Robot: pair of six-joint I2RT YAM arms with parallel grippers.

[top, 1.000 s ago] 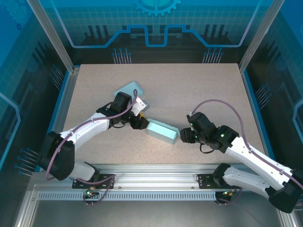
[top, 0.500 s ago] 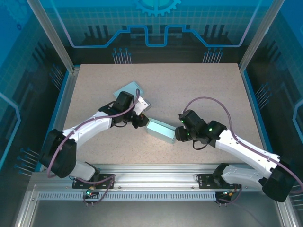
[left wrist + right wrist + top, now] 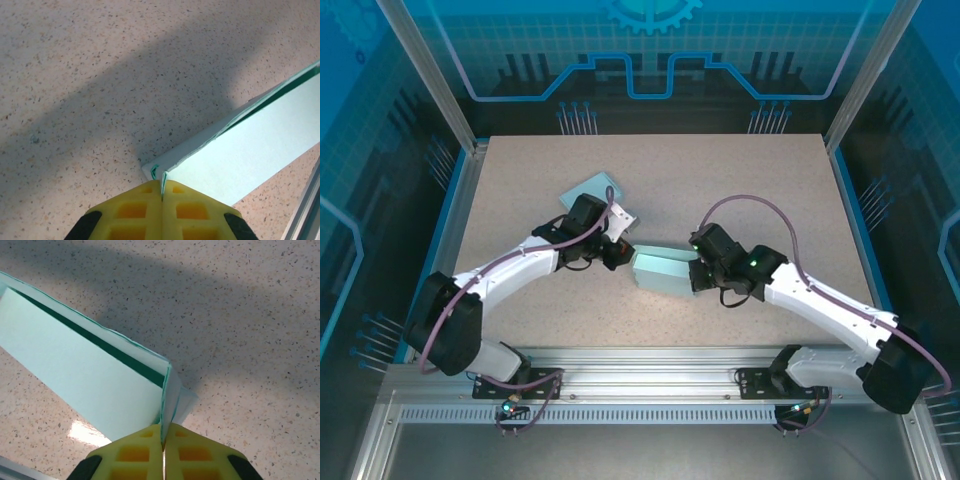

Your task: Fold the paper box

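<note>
We find the paper box (image 3: pixel 665 272) lying on the worktop (image 3: pixel 760 180), in the near half between the two arms, its long axis running roughly left to right. The left fingers (image 3: pixel 147 205) are clenched on a thin paper edge at the box's left-end corner, the yellow pads meeting with only the sheet between them. The right fingers (image 3: pixel 145 445) are clenched the same way on the upright paper edge at the box's right end, so each arm holds one end. In the right wrist view we see two pale walls standing close together with a dark green gap between them. We read this as a body that is creased and partly raised but not opened to full width. The left wrist view shows layered edges meeting at a point at that end, possibly an unfolded flap, though the angle is too shallow to be sure. We judge the task to be in its middle stage. The long folds exist, but the ends look unclosed and nothing appears tucked or locked. A flat teal sheet (image 3: pixel 595 185) lies on the worktop just beyond the left arm, apart from the box.
</note>
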